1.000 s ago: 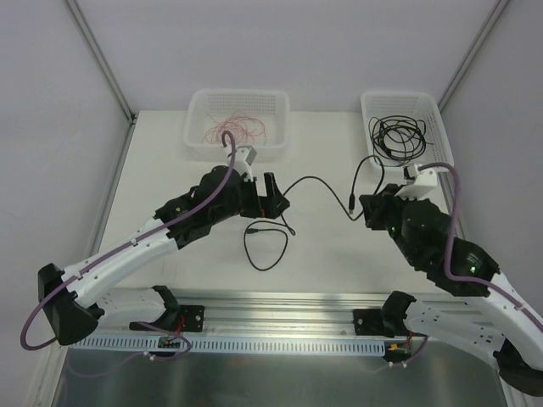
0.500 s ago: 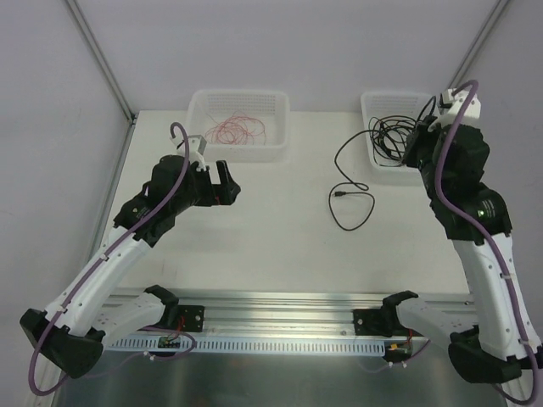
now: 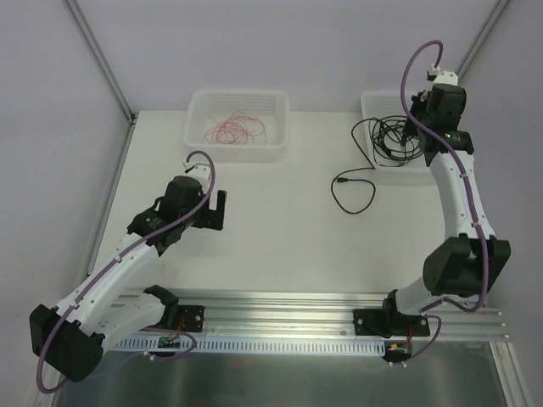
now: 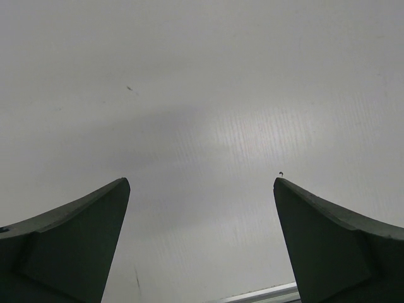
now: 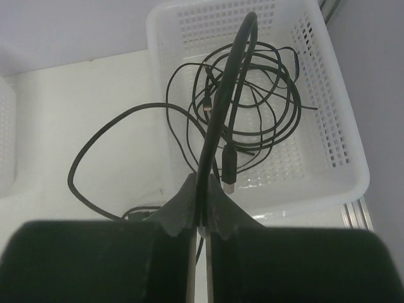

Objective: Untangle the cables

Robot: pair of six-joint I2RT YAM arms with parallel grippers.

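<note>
Fine red cables [image 3: 237,131] lie coiled in the left white basket [image 3: 195,151]. Black cables [image 3: 394,136] are piled in the right white basket [image 3: 370,100]. One black cable spills over the basket's left wall and loops on the table, ending in a small plug [image 3: 341,180]. My right gripper [image 5: 202,184] is raised above the right basket and shut on this black cable [image 5: 235,57], which arches away from the fingertips. In the top view the right gripper [image 3: 415,129] hangs over the pile. My left gripper [image 4: 201,183] is open above bare table, left of centre [image 3: 217,209].
The coil of black cables [image 5: 252,107] inside the right basket [image 5: 344,151] has a USB plug [image 5: 228,169] hanging near my right fingertips. An aluminium rail [image 3: 280,309] runs along the near table edge. Enclosure walls stand on both sides.
The right arm has swung up from the table's middle to above the right basket, dragging the black cable with it. The left arm has drawn back to the left and nearer.
</note>
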